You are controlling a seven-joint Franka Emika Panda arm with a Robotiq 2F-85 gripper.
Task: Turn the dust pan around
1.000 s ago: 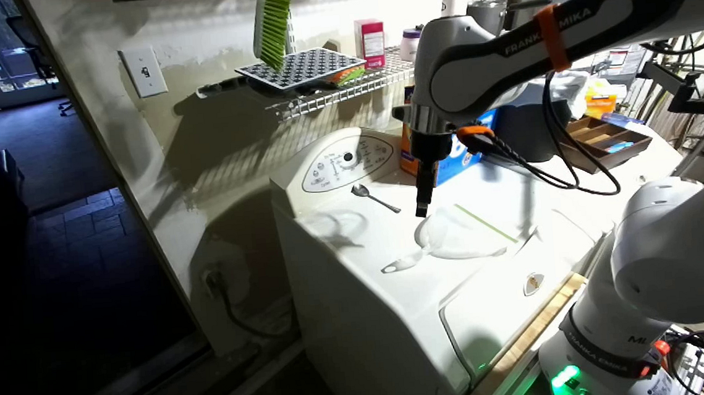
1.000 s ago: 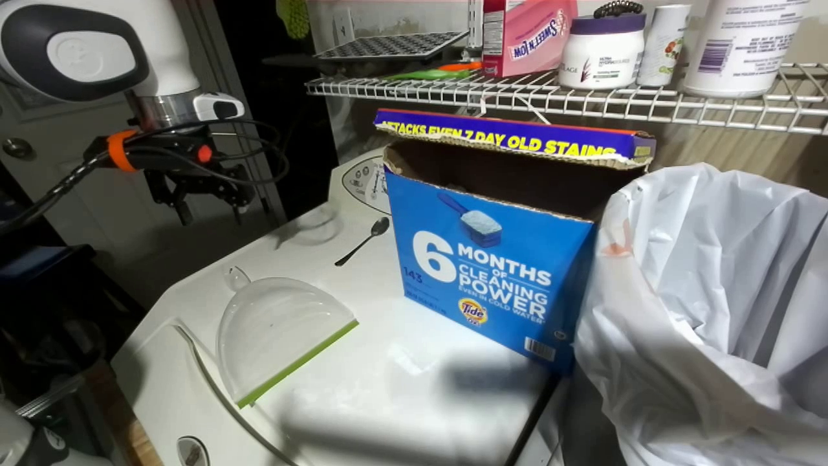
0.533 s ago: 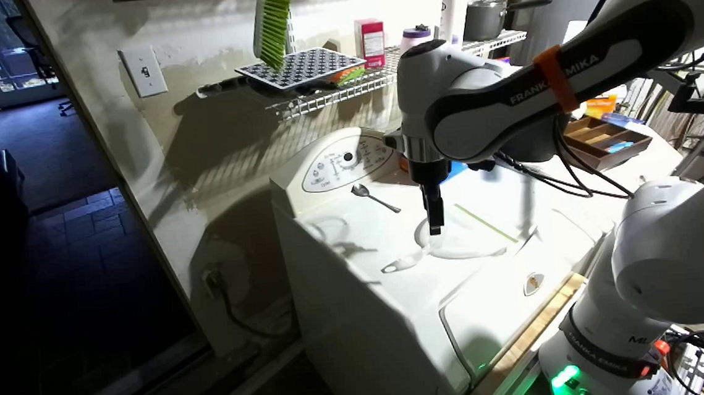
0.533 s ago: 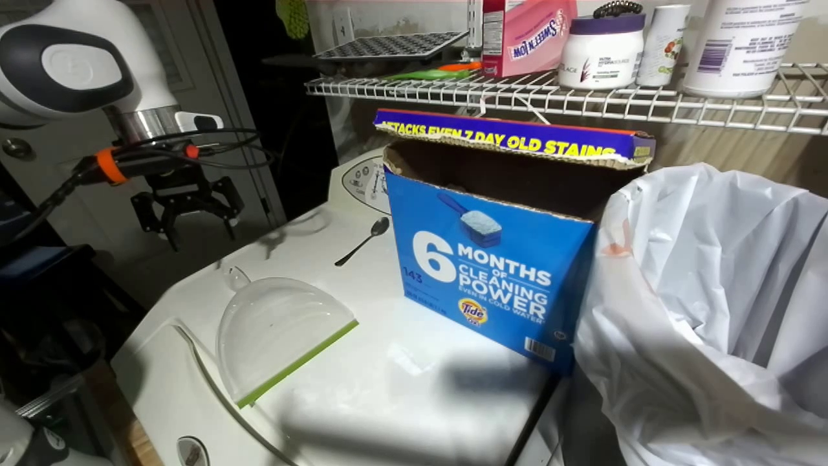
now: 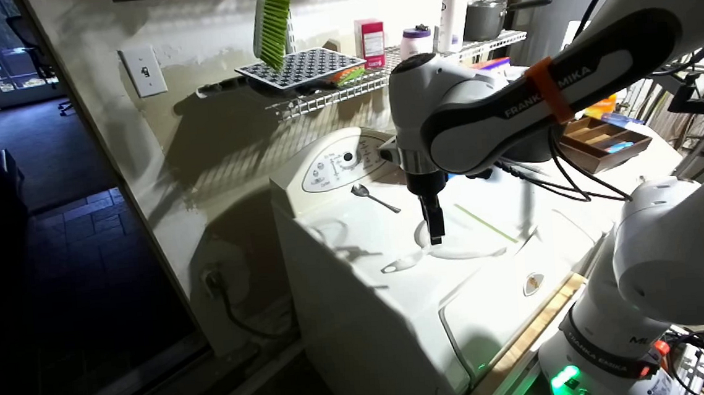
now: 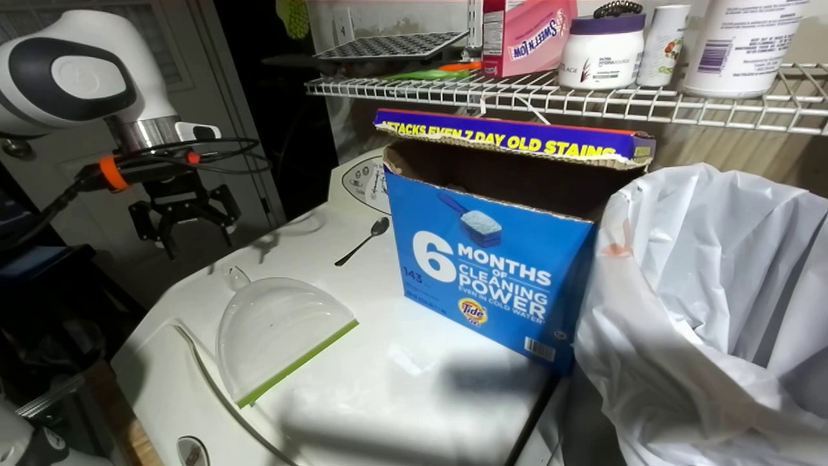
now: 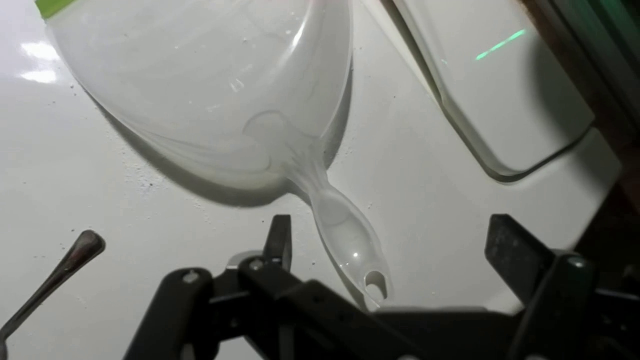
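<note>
The dust pan is translucent whitish plastic with a green front lip, not blue. It lies flat on the white appliance top in both exterior views (image 5: pixel 470 242) (image 6: pixel 284 323) and fills the upper part of the wrist view (image 7: pixel 215 90). In the wrist view its handle (image 7: pixel 345 230), with a hanging hole, points down toward my gripper (image 7: pixel 389 225). My gripper is open and empty, fingers spread either side of the handle, nearer it on the left. In both exterior views the gripper (image 5: pixel 435 241) (image 6: pixel 199 249) hangs above the surface, apart from the pan.
A metal spoon (image 6: pixel 363 241) lies near the control panel (image 5: pixel 347 160). An open blue detergent carton (image 6: pixel 479 259) and a white-bagged bin (image 6: pixel 673 310) stand beyond the pan. A wire shelf (image 6: pixel 582 103) with jars and boxes hangs above. The appliance's side edge is close to the handle.
My gripper has moved down toward the dust pan's handle, most of it in the first half second, and only slightly since. Its fingers stay open. The dust pan has not moved.
</note>
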